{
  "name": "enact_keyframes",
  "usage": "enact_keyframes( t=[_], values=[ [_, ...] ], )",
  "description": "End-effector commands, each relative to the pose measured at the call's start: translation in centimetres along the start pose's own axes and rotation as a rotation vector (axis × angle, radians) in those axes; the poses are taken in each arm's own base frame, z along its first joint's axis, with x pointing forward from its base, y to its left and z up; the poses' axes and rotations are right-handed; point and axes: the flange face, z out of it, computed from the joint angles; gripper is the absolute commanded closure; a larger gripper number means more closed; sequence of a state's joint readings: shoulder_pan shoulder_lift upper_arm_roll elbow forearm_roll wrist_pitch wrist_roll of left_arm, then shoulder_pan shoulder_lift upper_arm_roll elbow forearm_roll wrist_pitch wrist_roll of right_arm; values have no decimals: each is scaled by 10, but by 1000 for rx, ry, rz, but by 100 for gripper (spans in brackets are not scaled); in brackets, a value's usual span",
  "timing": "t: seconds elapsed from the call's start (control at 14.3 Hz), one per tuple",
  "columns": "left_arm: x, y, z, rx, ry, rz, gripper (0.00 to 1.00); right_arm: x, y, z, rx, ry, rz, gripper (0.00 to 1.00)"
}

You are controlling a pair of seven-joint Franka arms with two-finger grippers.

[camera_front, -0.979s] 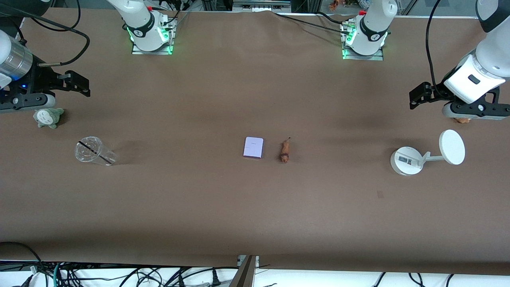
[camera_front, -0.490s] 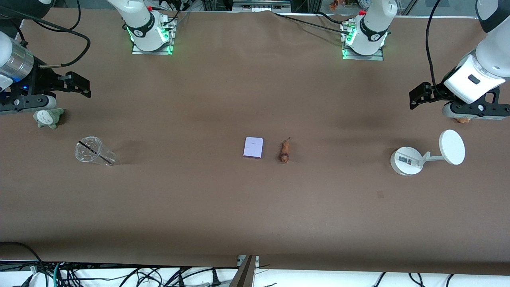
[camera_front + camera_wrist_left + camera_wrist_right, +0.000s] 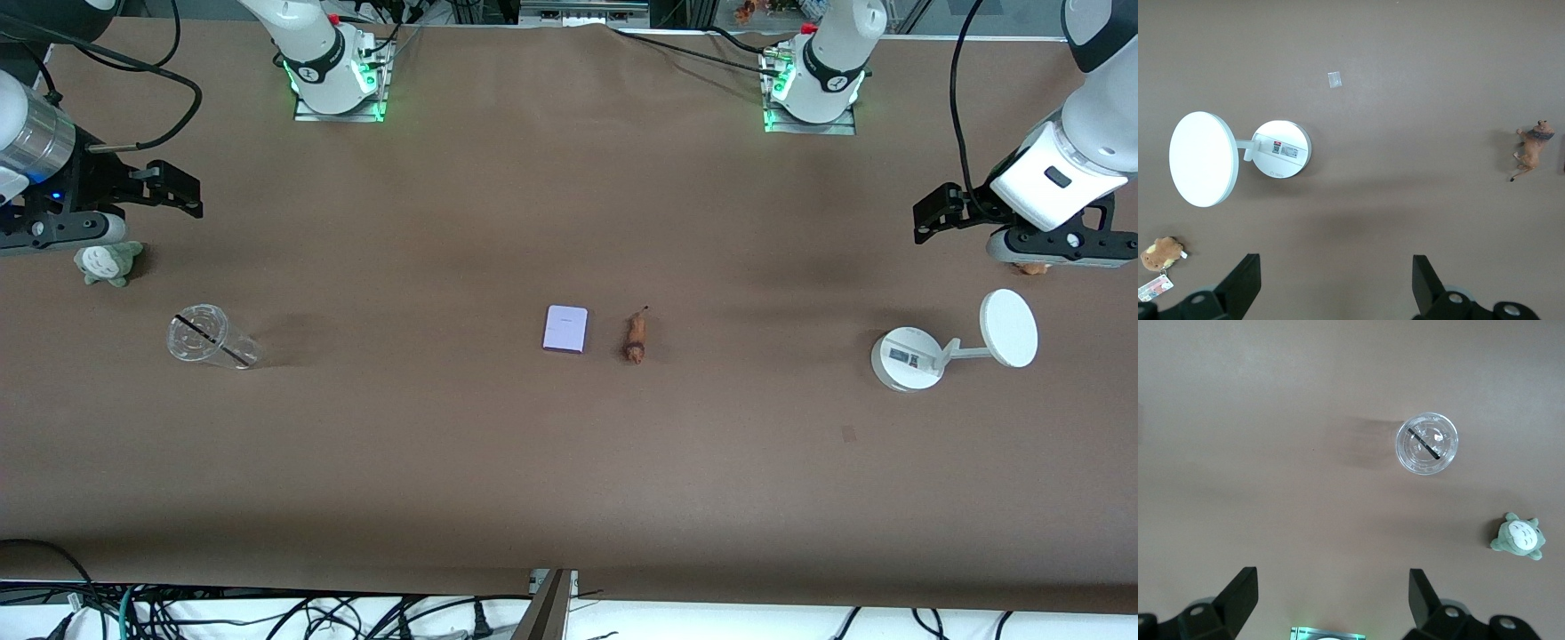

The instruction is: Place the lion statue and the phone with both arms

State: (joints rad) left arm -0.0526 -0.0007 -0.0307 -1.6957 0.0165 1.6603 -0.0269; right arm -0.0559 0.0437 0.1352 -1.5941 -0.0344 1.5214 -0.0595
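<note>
Table (image 3: 569, 462): brown sheet, both arms parked high at its ends.
Left gripper (image 3: 929, 218): fingers spread wide and empty, over the left arm's end; no shift from a second ago.
Right gripper (image 3: 173, 187): fingers spread, empty, over the right arm's end; also unmoved.
Stand (image 3: 907, 357): white, closest to the left fingers.
Cup (image 3: 209, 338): clear, near the right fingers.
Phone (image 3: 565, 329): flat mid-table, well apart from both finger pairs.
Lion statue (image 3: 635, 337): just beside the phone, untouched.
Change: none, so both objects appear set down already, arms withdrawn.

We see the lavender phone (image 3: 565, 329) lying flat mid-table. Just beside it, apart, the orange-brown lion statue (image 3: 636, 337) (image 3: 1531, 148) lies toward the left arm's end.
</note>
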Motion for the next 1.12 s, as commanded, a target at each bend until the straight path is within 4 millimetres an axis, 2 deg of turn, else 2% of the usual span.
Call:
enact_keyframes(
  t=[0.0,1.05],
  values=[
    [0,2,-7,-20,-4,6,0,3,1,-6,15,9,-4,0],
    [0,2,-7,-18,-4,6,0,3,2,-6,16,10,-12,0]
  ],
)
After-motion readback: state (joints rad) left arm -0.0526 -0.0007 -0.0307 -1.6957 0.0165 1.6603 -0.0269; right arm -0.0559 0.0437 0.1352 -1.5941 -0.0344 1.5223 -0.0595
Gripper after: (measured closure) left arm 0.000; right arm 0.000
